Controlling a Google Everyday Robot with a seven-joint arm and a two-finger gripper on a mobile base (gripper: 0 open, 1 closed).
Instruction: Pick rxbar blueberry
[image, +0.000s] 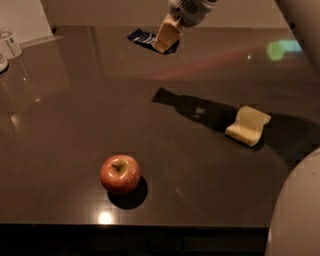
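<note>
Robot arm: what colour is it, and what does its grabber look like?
The arm is smooth, rounded and white, like a fat tube. Near the wrist there is a patch of small dark vent slots. The gripper, at the far side of the table holding the rxbar blueberry, is a pale tan, blocky piece. No cables or writing show.

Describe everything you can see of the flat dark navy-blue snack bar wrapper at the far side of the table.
The flat dark navy-blue snack bar wrapper is thin and rectangular, glossy like foil or plastic, with white print too small to read. It is held up above the dark glossy table, near the far edge, turned at a slant. The robot's gripper, at top centre, covers its right part in this view. The gripper is holding the wrapper.
</note>
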